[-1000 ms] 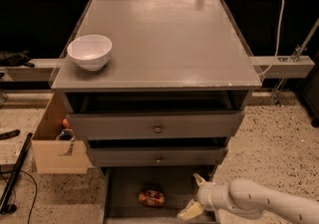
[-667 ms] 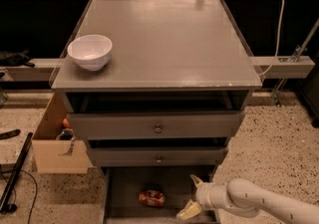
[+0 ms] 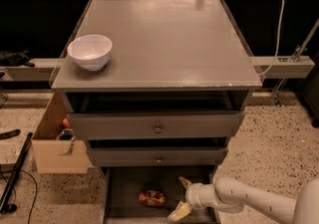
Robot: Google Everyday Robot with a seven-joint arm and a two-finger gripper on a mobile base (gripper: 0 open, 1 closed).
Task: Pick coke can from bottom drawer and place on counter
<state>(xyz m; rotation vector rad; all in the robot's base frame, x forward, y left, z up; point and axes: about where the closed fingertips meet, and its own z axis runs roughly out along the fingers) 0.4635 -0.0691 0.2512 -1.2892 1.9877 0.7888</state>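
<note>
The coke can (image 3: 152,197) lies on its side on the dark floor of the open bottom drawer (image 3: 124,188), near the drawer's middle. My gripper (image 3: 181,197) is inside the drawer just right of the can, on the end of my white arm that comes in from the lower right. Its two pale fingers are spread apart, one at the top and one at the bottom, and hold nothing. The counter (image 3: 164,39) is the broad grey cabinet top above, with a white bowl (image 3: 90,52) on its left front part.
Two shallower grey drawers with round knobs (image 3: 158,129) stand partly open above the bottom drawer. A cardboard box (image 3: 57,143) sits on the floor left of the cabinet. A black pole (image 3: 15,173) lies at the far left. A shelf bracket and white cable (image 3: 281,63) are at the right.
My gripper has moved a little to the left inside the bottom drawer, closer to the coke can. The can and the bowl have not moved.
</note>
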